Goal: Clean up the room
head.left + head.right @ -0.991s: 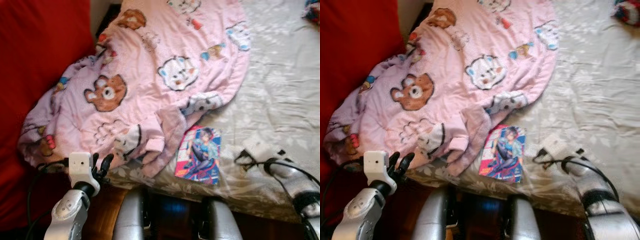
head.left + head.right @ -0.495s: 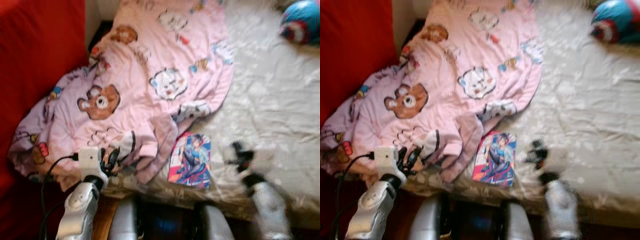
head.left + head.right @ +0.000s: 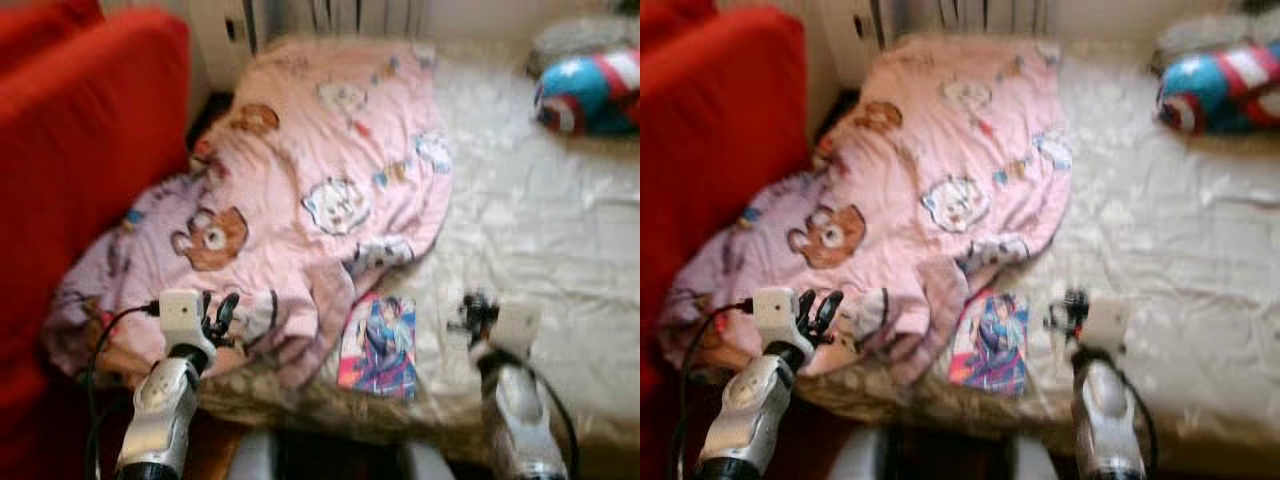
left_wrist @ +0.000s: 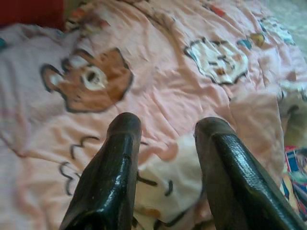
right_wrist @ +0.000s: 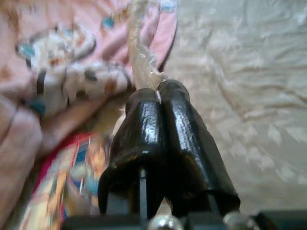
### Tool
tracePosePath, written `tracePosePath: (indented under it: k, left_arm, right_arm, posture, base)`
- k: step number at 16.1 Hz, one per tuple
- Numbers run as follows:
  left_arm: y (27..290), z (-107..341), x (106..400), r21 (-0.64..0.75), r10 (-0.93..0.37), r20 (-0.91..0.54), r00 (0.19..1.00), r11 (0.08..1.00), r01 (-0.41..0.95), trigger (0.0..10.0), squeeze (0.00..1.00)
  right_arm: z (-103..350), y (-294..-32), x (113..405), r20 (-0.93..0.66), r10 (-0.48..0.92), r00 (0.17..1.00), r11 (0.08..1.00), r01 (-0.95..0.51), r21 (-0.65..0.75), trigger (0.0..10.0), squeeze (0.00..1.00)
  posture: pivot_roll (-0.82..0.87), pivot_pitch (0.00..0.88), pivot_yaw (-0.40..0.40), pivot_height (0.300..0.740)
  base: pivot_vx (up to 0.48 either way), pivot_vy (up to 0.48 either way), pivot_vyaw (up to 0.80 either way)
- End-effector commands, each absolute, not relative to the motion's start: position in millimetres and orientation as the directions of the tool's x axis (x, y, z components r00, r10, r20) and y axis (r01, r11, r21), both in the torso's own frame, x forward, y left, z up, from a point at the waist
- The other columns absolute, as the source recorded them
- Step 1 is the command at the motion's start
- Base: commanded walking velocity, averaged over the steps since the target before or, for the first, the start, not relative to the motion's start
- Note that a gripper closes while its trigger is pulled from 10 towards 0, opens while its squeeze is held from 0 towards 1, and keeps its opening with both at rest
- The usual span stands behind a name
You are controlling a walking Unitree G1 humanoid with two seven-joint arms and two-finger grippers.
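The room's mess sits mostly on the bed (image 3: 560,230): a pink blanket (image 3: 330,180) printed with bears and cats is heaped over the side nearest the red sofa (image 3: 80,170), and a comic book (image 3: 380,345) lies flat on the pale sheet just beside the blanket's lower edge. A blue, red and white round cushion (image 3: 590,90) rests at the far corner.

My left gripper (image 4: 165,129) hovers over the blanket's near edge with its jaws apart and nothing between them. My right gripper (image 5: 160,93) is beside the comic book, jaws pressed together on a thin strip of clear crinkled plastic (image 5: 139,52) that rises from the tips.

Risks as I judge them: the head views are blurred, so I am probably in motion, and reaching now could land off target. The plastic strip is thin and slippery and could slide out of the closed jaws. If I pull the blanket with the left arm, its edge may drag the comic book off the bed.

The comic's cover shows a drawn figure, but any title on it is too blurred to read, and I see no other labels.
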State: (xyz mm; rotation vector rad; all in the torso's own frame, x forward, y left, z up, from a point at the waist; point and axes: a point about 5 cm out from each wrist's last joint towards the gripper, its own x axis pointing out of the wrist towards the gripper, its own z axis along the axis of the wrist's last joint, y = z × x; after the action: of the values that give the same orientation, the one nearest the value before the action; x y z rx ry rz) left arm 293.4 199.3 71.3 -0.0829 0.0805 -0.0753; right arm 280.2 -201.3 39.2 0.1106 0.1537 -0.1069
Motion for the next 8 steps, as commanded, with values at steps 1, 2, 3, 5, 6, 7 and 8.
tracePosePath:
  k: [1, 2, 3, 5, 6, 7, 8]
  left_arm:
    - [203.9, 68.5, 292.6, -0.073, -0.066, -0.083, 0.994, 0.996, 0.06, 10.0, 0.0]
    - [205.4, 64.0, 292.6, -0.072, -0.063, -0.098, 0.993, 0.996, 0.056, 10.0, 0.0]
    - [208.4, 58.0, 291.9, -0.081, -0.054, -0.121, 0.991, 0.996, 0.044, 10.0, 0.0]
    - [213.2, 47.3, 290.2, -0.082, -0.039, -0.165, 0.985, 0.996, 0.025, 10.0, 0.0]
    - [215.0, 38.7, 288.2, -0.086, -0.036, -0.205, 0.978, 0.996, 0.019, 10.0, 0.0]
    - [217.3, 27.9, 284.1, -0.092, -0.03, -0.256, 0.966, 0.996, 0.006, 10.0, 0.0]
    - [219.7, 15.7, 278.0, -0.085, -0.027, -0.314, 0.949, 0.996, 0.0, 10.0, 0.0]
  right_arm:
    - [26.6, -204.0, 272.7, -0.206, -0.109, 0.972, 0.989, 0.128, 0.08, 10.0, 0.0]
    - [9.1, -209.0, 262.2, -0.282, -0.14, 0.949, 0.984, 0.165, 0.066, 10.0, 0.0]
    - [-3.8, -212.0, 254.1, -0.338, -0.157, 0.928, 0.98, 0.19, 0.067, 10.0, 0.0]
    - [-16.7, -212.9, 248.0, -0.41, -0.166, 0.897, 0.973, 0.216, 0.078, 10.0, 0.0]
    - [-20.8, -212.9, 247.0, -0.434, -0.172, 0.885, 0.97, 0.228, 0.08, 10.0, 0.0]
    - [-26.5, -214.6, 243.7, -0.467, -0.192, 0.863, 0.969, 0.242, 0.048, 10.0, 0.0]
    - [-34.8, -216.8, 236.9, -0.511, -0.211, 0.833, 0.961, 0.271, 0.046, 10.0, 0.0]
  posture:
    - [0.0, 0.076, 0.022, 0.732]
    - [0.01, 0.07, 0.025, 0.74]
    - [0.01, 0.066, 0.027, 0.74]
    - [0.01, 0.065, 0.029, 0.74]
    - [0.01, 0.073, 0.035, 0.74]
    - [0.01, 0.074, 0.038, 0.74]
    - [0.01, 0.074, 0.039, 0.74]
  base:
    - [0.0, 0.0, 0.0]
    - [0.0, 0.0, 0.0]
    - [0.0, 0.0, 0.0]
    - [0.0, 0.0, 0.0]
    - [0.0, 0.0, 0.0]
    - [0.0, 0.0, 0.0]
    - [0.0, 0.0, 0.0]
